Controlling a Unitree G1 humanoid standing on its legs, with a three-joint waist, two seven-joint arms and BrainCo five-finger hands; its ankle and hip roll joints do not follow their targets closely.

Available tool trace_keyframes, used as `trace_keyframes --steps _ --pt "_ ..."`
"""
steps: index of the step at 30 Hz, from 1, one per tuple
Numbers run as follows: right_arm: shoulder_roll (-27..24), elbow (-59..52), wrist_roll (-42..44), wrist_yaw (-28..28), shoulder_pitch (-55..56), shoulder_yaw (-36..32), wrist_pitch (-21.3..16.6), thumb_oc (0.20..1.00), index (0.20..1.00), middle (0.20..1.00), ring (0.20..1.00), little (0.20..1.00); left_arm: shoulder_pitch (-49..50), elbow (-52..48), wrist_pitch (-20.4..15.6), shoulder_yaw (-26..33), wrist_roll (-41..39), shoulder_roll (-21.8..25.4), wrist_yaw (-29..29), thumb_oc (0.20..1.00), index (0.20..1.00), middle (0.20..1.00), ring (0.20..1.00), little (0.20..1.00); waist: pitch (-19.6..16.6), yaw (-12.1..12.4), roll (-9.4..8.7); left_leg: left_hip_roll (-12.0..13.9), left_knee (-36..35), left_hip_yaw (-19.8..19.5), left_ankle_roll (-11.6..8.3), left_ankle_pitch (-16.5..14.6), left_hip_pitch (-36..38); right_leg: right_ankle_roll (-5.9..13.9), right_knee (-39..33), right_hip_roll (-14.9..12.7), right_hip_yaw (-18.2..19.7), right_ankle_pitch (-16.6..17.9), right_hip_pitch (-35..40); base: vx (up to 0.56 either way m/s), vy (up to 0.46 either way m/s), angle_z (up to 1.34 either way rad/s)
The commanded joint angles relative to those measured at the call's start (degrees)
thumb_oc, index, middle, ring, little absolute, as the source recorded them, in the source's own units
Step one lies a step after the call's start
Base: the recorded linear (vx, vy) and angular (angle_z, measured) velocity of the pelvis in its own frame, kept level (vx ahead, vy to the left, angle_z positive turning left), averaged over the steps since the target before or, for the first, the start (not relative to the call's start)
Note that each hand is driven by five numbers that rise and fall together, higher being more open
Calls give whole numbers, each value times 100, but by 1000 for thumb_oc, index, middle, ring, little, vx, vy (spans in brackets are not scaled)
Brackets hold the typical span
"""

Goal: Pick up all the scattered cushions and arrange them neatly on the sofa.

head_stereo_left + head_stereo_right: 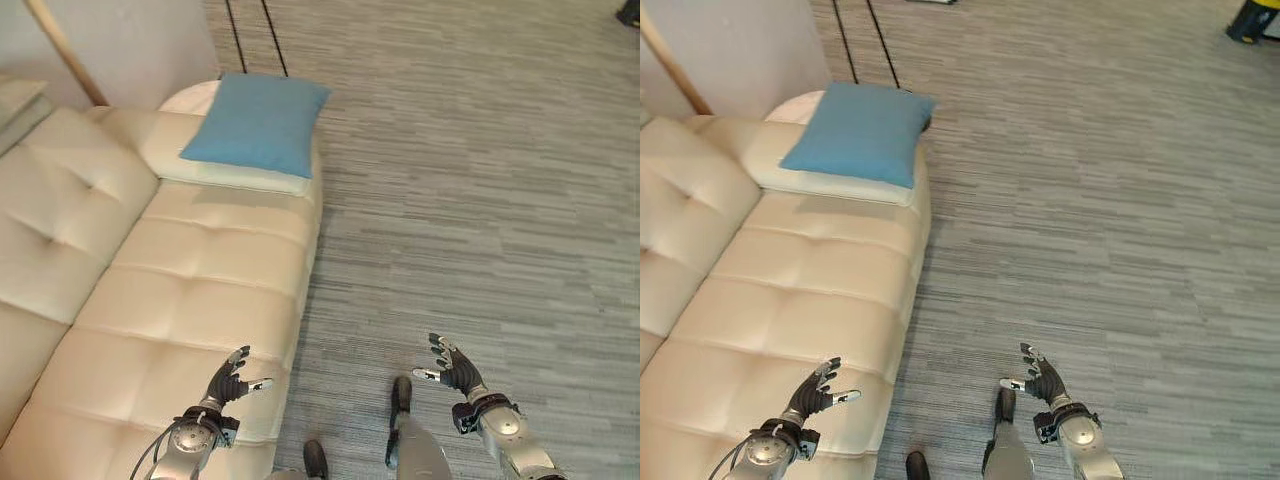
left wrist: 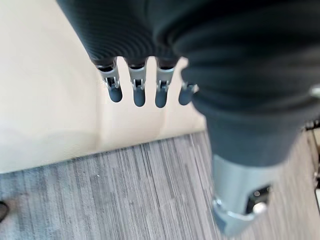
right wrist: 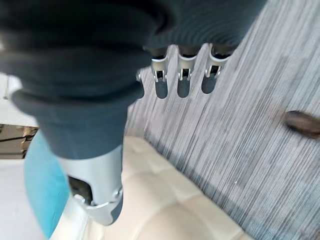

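A blue cushion (image 1: 258, 122) lies in the upper left of the head views, resting flat on the cream sofa (image 1: 190, 290) at its far end, on top of the padded armrest section. It lies across the armrest, which suggests it is still waiting for pickup rather than already placed. No other cushion is visible on the grey floor (image 1: 480, 180).

The left hand (image 1: 228, 383) is at the lower left of the frame, above the near front edge of the sofa seat. Its fingers are spread and relaxed and hold nothing. The right hand (image 1: 455, 367) is at the lower right, above the floor, well apart from the sofa. Its fingers are likewise extended and empty. The right wrist view confirms straight fingers (image 3: 183, 82) over the floor, with the sofa and the cushion behind.

Both hands are held forward, palms inward, a ready posture suited to taking a cushion from two sides. Judged from this layout, other cushions, if any, lie outside the visible area.
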Motion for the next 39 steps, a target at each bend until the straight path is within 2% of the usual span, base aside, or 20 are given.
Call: trace_keyframes --steps 1,4,5,7,11,15,18,20,22,23,25,27,28,29,30,31,34,35,38,39 --pt "-339 -223 -26 -28 -222 -228 -225 1000 1000 1000 1000 1000 -84 -280 -246 -41 7 -38 11 1000 1000 1000 1000 1000 42 5 159 809 1234 -506 -441 -393 42 -122 326 398 -43 -335 350 252 -332 54" --pt "-484 -332 87 -59 -155 -315 -267 1000 1000 1000 1000 1000 -203 -203 -220 -146 -90 -118 17 1000 1000 1000 1000 1000 146 53 139 1129 2821 -690 -611 447 -671 -486 395 612 -167 -678 711 228 -352 41" --pt "-518 -333 119 -71 -136 -322 -268 1000 1000 1000 1000 1000 -212 -204 -216 -157 -105 -123 23 1000 1000 1000 1000 1000 142 52 89 1134 3032 -667 -590 576 -815 -572 367 627 -176 -760 793 147 -193 39" --pt "-561 -352 147 -91 -89 -342 -258 1000 1000 1000 1000 1000 -229 -182 -204 -162 -129 -138 40 1000 1000 1000 1000 1000 187 89 70 1094 3172 -686 -542 466 -972 -639 373 705 -138 -871 931 239 -188 -8" --pt "-584 -265 175 -126 -23 -436 -246 1000 1000 1000 1000 1000 -194 -150 -195 -215 -94 -168 29 1000 1000 1000 1000 1000 220 267 -2 601 2373 -734 -338 48 -1779 -664 237 888 4 -1194 1374 346 -131 -11" --pt "-550 -183 165 -165 -96 -338 -244 1000 1000 1000 1000 1000 -125 -237 -167 -165 -81 -134 62 1000 1000 1000 1000 1000 187 513 45 364 1093 -1352 -456 683 -2089 -628 125 1220 257 -1383 1756 358 -19 -27" --pt "-533 -122 98 -167 -108 -294 -221 1000 1000 1000 1000 1000 -102 -237 -116 -162 -34 -114 62 1000 1000 1000 1000 1000 137 547 26 449 1014 -1210 -459 909 -2343 -598 147 1264 375 -1541 2031 421 59 -70" --pt "-480 -179 92 -79 -59 -281 -196 1000 1000 1000 1000 1000 -37 -294 -116 -98 -63 -95 17 1000 1000 1000 1000 1000 41 585 40 489 805 -1088 -362 823 -2105 -545 197 1263 475 -1709 2211 474 128 -36" --pt "-447 -189 56 -78 -69 -245 -195 1000 1000 1000 1000 1000 -34 -299 -136 -105 -84 -80 22 1000 1000 1000 1000 1000 19 633 -42 341 1033 -1093 -291 763 -2173 -454 453 1161 545 -1605 2216 433 148 -47" --pt "-411 -224 43 -35 -71 -219 -193 1000 1000 1000 1000 1000 -56 -317 -122 -108 -78 -65 16 1000 1000 1000 1000 1000 -1 631 -125 254 1083 -1013 -195 621 -2095 -310 665 1061 631 -1425 2190 387 157 -50" --pt "-387 -241 -26 30 -64 -208 -172 1000 1000 1000 1000 1000 -21 -321 -130 -86 -58 -28 -16 1000 1000 1000 1000 1000 -20 636 -146 171 1102 -908 -35 422 -1903 -192 1161 928 700 -1169 2000 353 168 -60" --pt "-343 -273 -73 63 -69 -203 -169 1000 1000 1000 1000 1000 29 -380 -129 -30 -46 27 -15 1000 1000 1000 1000 1000 -40 647 -144 84 1074 -821 113 236 -1681 -38 1735 743 651 -632 1781 340 158 -46" --pt "-321 -292 -88 97 -50 -195 -174 1000 1000 1000 1000 1000 48 -403 -141 0 -56 54 -25 1000 1000 1000 1000 1000 -50 635 -127 42 1040 -809 175 141 -1521 3 1997 722 650 -399 1672 211 90 -13" --pt "-322 -292 -88 97 -51 -196 -173 1000 1000 1000 1000 1000 47 -404 -140 0 -56 53 -25 1000 1000 1000 1000 1000 -62 640 -117 54 1030 -807 172 154 -1534 -1 1983 735 653 -379 1657 326 130 3" --pt "-280 -303 -122 85 -63 -179 -180 1000 1000 1000 1000 1000 62 -432 -144 27 -67 72 -1 1000 1000 1000 1000 1000 -20 635 -3 37 987 -827 268 8 -1251 -34 2432 734 561 -233 1305 323 119 22" --pt "-282 -289 -132 74 -72 -167 -184 1000 1000 1000 1000 1000 55 -427 -152 44 -75 64 20 1000 1000 1000 1000 1000 5 621 49 18 967 -862 291 -43 -1127 -80 2468 735 482 -297 1115 438 140 33" --pt "-327 -335 -151 86 -91 -151 -173 1000 1000 1000 1000 1000 43 -352 -167 36 -67 39 33 1000 1000 1000 1000 1000 68 509 169 -22 832 -1044 275 -153 -743 -225 2130 879 267 -695 568 396 17 38" --pt "-375 -349 -142 67 -104 -151 -159 1000 1000 1000 1000 1000 27 -356 -172 50 -71 7 71 1000 1000 1000 1000 1000 145 380 201 -96 783 -1220 223 -293 -416 -232 1415 919 107 -758 219 495 -100 13" --pt "-377 -357 -131 54 -48 -197 -140 1000 1000 1000 1000 1000 -101 -179 -192 78 -58 -61 102 1000 1000 1000 1000 1000 184 214 171 -114 949 -1409 33 -444 -139 -130 873 984 269 -719 221 422 -166 46" --pt "-392 -362 -127 53 -3 -223 -146 1000 1000 1000 1000 1000 -113 -161 -209 51 -35 -72 83 1000 1000 1000 1000 1000 135 208 129 -133 1093 -1418 -28 -449 -156 -186 746 1001 317 -732 342 154 -77 135"
